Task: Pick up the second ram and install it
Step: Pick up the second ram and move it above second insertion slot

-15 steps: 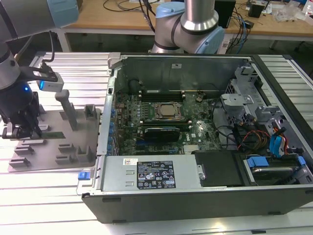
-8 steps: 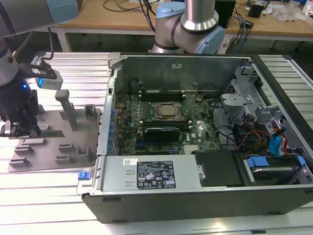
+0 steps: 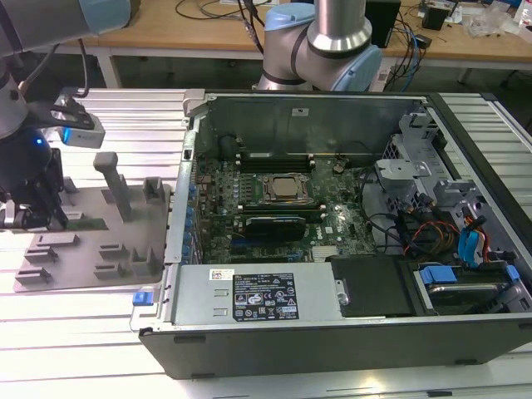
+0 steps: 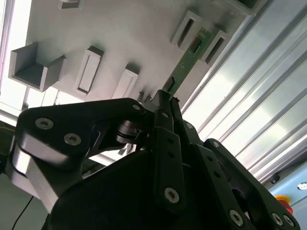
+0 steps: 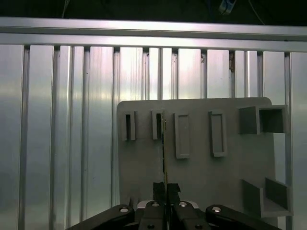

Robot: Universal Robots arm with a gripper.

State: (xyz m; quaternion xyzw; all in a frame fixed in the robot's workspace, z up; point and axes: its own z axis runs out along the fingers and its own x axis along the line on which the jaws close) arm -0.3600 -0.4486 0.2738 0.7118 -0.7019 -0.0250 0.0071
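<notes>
At the far left of the exterior view, the gripper [image 3: 40,214] hangs low over a grey holder tray [image 3: 83,259], beside an open computer case [image 3: 332,349] that fills the centre and right. In the second wrist view the jaws are clamped on the second ram [image 4: 191,55], a thin green stick whose far end reaches between two raised slots on the tray.
</notes>
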